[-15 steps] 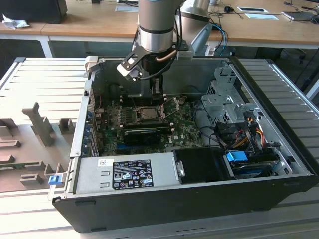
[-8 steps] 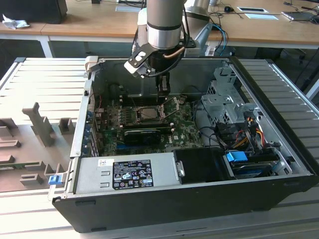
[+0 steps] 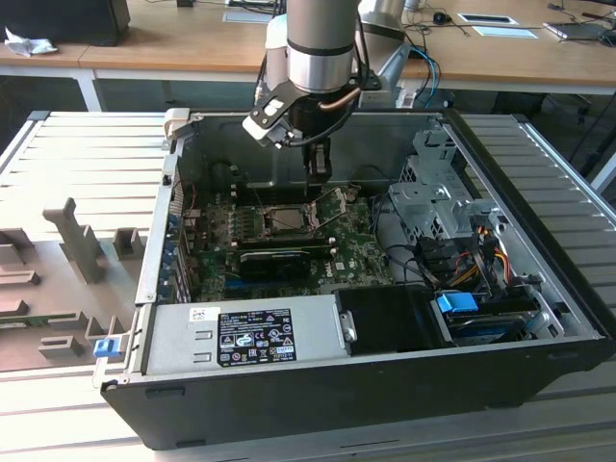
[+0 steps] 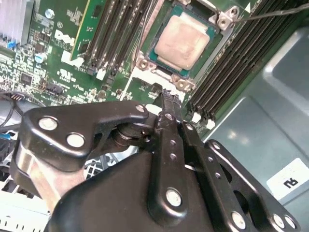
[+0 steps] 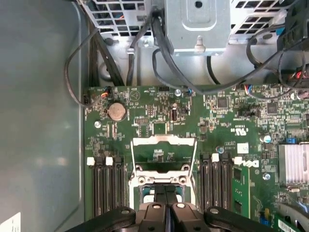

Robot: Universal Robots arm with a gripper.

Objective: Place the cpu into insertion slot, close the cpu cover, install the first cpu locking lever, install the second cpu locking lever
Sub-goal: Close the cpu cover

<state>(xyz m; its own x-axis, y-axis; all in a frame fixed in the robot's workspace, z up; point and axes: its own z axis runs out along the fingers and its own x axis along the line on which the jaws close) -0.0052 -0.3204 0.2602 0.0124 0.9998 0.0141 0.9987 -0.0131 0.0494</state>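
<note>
assembly status, largest item first; one step of four reads as done.

the open computer case lies on its side; in the exterior view its power supply sits at 6 o'clock and the drive cage at 3 o'clock; the green circuit board covers the case floor between them; the arm enters from 12 o'clock and reaches down over the board.

the gripper hangs just above the socket area; in both wrist views its two fingers are pressed together with nothing between them; the fingertips are near the rim of the insertion slot and apart from the chip.

step 1, judged complete: the cpu lies flat and square inside the insertion slot, pale metal face up.

step 2, judged not done: the cpu cover is swung open and clear of the slot; in the exterior view it stands at about 2 o'clock from the slot; in the first wrist view the board shows through its square window.

steps 3 and 4, judged not done: with the cover open, no locking lever can be latched over it; the levers themselves are too thin to place with certainty.
</note>
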